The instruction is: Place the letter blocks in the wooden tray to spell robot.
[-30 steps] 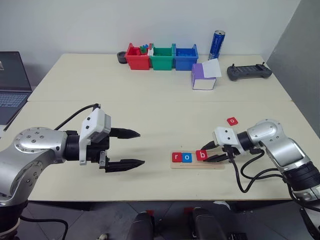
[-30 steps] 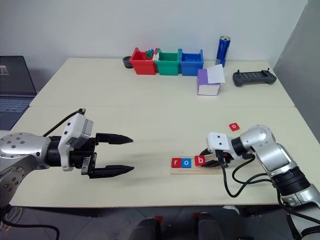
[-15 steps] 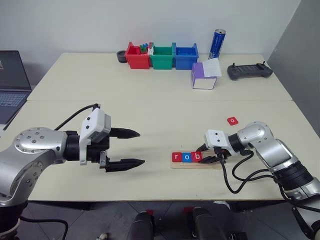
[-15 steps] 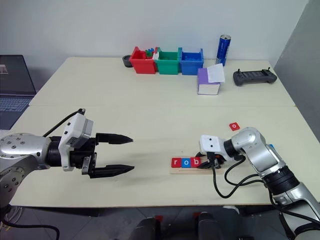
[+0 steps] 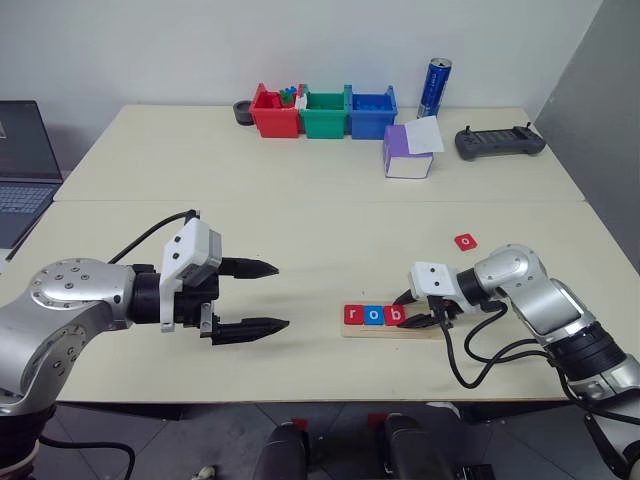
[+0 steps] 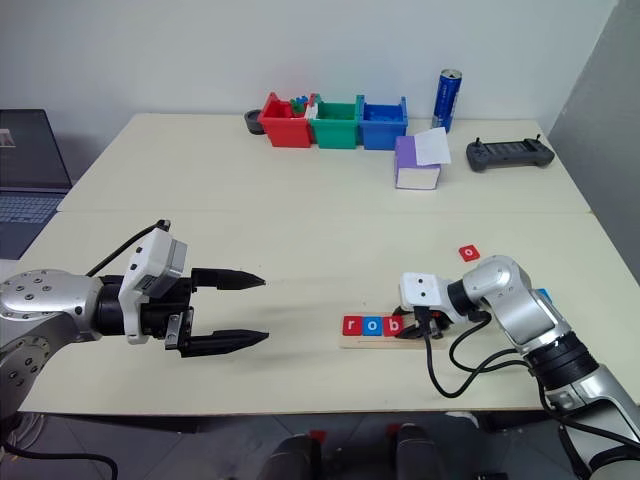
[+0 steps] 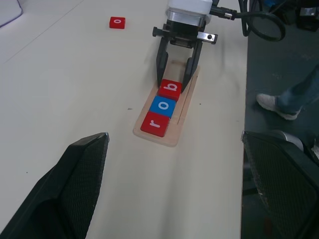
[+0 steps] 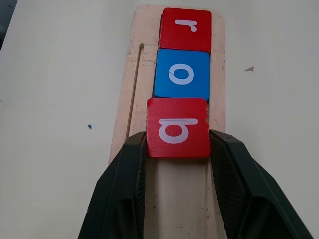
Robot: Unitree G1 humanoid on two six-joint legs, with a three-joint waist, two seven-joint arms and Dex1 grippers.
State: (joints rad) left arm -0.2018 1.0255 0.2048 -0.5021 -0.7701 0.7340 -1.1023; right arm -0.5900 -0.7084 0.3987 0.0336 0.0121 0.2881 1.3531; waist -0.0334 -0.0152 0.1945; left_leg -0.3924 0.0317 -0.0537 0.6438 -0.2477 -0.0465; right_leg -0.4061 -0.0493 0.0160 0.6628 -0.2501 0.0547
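One long pale wooden tray (image 5: 395, 328) lay near the table's front edge, holding three flat square letter blocks; the right gripper (image 8: 177, 149) clasped the red "b" block (image 8: 177, 127), best nudged flush against the blue "o" block (image 8: 181, 74). A fourth, red "o" tile (image 5: 464, 241) waited apart. The left gripper (image 5: 262, 296) hung spread, empty.

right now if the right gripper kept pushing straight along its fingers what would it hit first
The blue o block: the right gripper is shut on the red b block, which already sits against it in the wooden tray.
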